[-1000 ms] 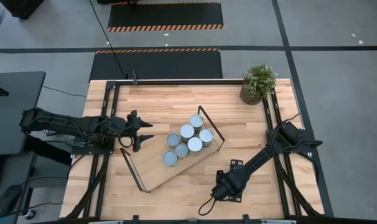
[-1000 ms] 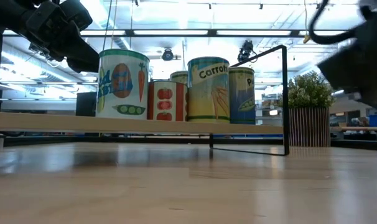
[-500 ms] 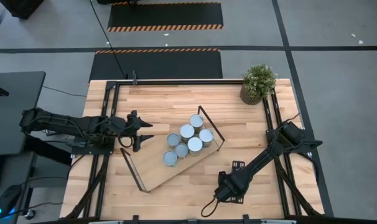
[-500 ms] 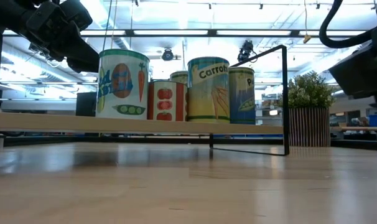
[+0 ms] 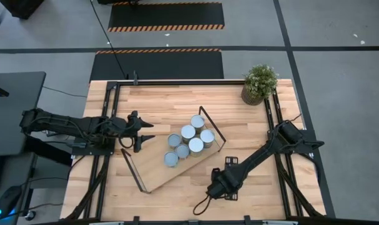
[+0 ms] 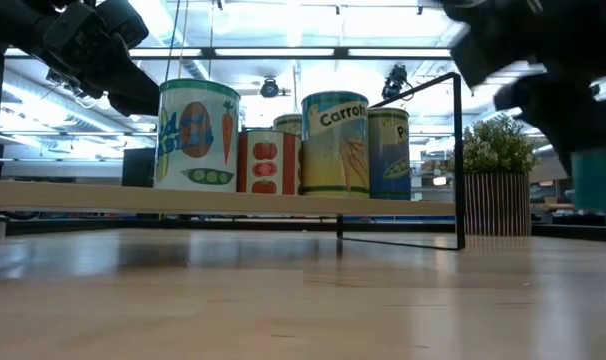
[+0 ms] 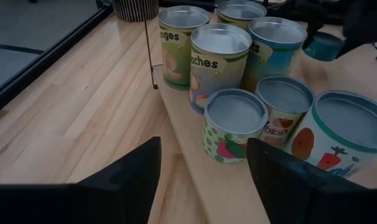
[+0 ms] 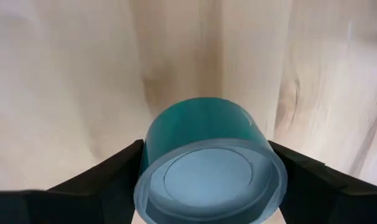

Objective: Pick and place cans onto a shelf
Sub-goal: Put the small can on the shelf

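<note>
Several cans (image 5: 188, 141) with silver tops stand upright on the light-wood shelf (image 5: 153, 170), which lies slantwise mid-table with a black wire frame at each short end. They also show in the low view (image 6: 333, 145) and the left wrist view (image 7: 235, 118). My left gripper (image 5: 143, 132) hovers open and empty at the shelf's left end (image 7: 204, 186). My right gripper (image 5: 216, 186) is near the table's front edge, to the right of the shelf, shut on a teal can (image 8: 208, 165). That can also shows in the low view (image 6: 598, 180). My right gripper pinches the teal can between its two fingers (image 8: 107, 177), one on each opposite side of the round wall (image 8: 152, 149), near the top rim. The fingers come from above, pointing down. The can stands upright in the hold, lifted clear of the table (image 6: 595, 185).
A potted green plant (image 5: 259, 83) stands at the far right corner. Black rails (image 5: 274, 115) run along the table's left and right sides. Bare wood lies in front of the shelf (image 5: 177, 200) and behind it (image 5: 171, 103).
My right gripper has gone toward the table's left edge, closer to the shelf, carrying the teal can, which has now come into the low view.
</note>
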